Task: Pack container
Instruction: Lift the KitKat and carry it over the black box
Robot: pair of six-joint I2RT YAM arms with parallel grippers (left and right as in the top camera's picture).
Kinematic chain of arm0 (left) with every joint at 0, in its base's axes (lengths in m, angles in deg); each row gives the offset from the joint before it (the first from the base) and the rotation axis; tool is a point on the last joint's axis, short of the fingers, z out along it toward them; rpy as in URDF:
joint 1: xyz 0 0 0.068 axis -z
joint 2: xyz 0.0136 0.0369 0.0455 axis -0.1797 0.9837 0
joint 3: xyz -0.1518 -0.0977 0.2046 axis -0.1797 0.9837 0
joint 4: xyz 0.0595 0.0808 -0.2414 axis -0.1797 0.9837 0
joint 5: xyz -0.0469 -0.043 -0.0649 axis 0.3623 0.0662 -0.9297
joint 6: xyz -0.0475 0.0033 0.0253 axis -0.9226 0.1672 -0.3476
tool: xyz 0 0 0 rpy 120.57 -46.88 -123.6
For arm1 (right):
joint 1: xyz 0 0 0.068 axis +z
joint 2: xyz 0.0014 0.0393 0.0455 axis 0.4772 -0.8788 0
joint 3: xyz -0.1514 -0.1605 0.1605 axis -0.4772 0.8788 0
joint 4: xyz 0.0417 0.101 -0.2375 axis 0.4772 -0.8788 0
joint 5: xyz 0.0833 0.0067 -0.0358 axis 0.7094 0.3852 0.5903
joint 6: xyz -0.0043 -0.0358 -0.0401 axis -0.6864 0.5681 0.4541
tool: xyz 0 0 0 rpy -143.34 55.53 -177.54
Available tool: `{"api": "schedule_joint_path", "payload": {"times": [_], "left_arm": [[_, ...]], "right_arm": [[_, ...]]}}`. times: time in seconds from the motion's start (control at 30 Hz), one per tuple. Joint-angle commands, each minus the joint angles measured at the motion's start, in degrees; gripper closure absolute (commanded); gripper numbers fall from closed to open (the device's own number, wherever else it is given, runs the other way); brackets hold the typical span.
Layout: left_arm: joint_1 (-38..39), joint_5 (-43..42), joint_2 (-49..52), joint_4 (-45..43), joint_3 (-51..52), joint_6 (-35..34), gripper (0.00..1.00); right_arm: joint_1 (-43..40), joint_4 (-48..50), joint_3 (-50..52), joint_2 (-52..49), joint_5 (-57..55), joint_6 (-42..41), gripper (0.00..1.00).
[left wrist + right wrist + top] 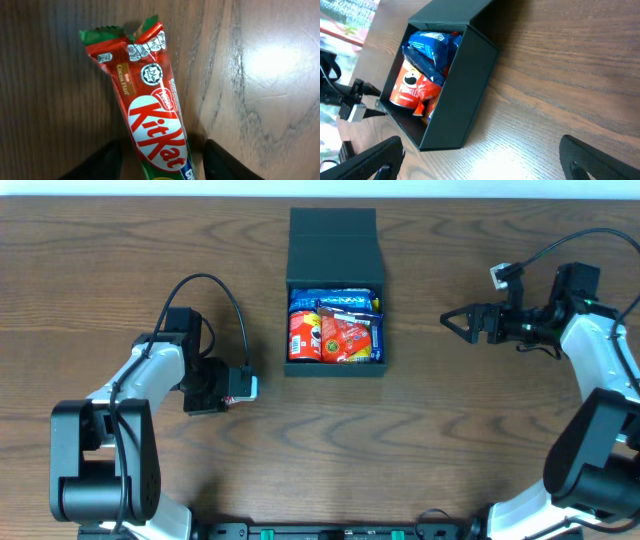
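Left tool [162,150] straddling KitKat bar [150,110] flat on desk [100,260], jaws apart, not yet pinching (fingers flank narrow width for easy pinch). Container [335,371] well off to its right, standing open, snacks [335,330] inside. Right tool [452,321] spread wide, empty, tips facing container, leaving drop path clear.

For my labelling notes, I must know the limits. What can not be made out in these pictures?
- KitKat bar: lower end cut by left wrist frame's bottom edge; overhead, left gripper hides it.
- Container: near wall hides most snacks, right wrist view.
- Blue packets: print too small, overhead.
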Motion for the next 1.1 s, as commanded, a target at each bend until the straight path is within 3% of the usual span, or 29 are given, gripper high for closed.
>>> {"api": "schedule_joint_path", "payload": {"times": [0.0, 0.2, 0.67, 0.83, 0.97, 1.07], "left_arm": [[-0.2, -1.1, 1.3, -0.2, 0.7, -0.3, 0.55], [-0.2, -0.9, 1.2, -0.8, 0.7, -0.3, 0.69], [-0.2, -0.8, 1.2, -6.2, 0.7, -0.3, 0.75], [-0.2, 0.0, 1.2, -19.3, 0.0, -0.7, 0.94], [1.3, -0.4, 1.2, -30.6, -2.1, -12.1, 0.94], [5.8, -1.1, 0.2, -34.2, -6.0, -27.8, 0.91]], "right_arm": [[0.5, 0.0, -0.9, 1.4, 1.2, 1.3, 0.01], [0.5, 0.0, -0.9, 1.4, 1.3, 1.3, 0.01], [0.5, 0.2, -0.9, 1.4, 1.3, 1.1, 0.01], [0.5, 0.2, -0.9, 1.4, 1.4, -0.7, 0.01], [0.5, 0.2, -0.9, 1.4, 2.0, -1.8, 0.01], [0.5, 0.2, -0.9, 1.4, 2.3, -4.6, 0.01]]}}
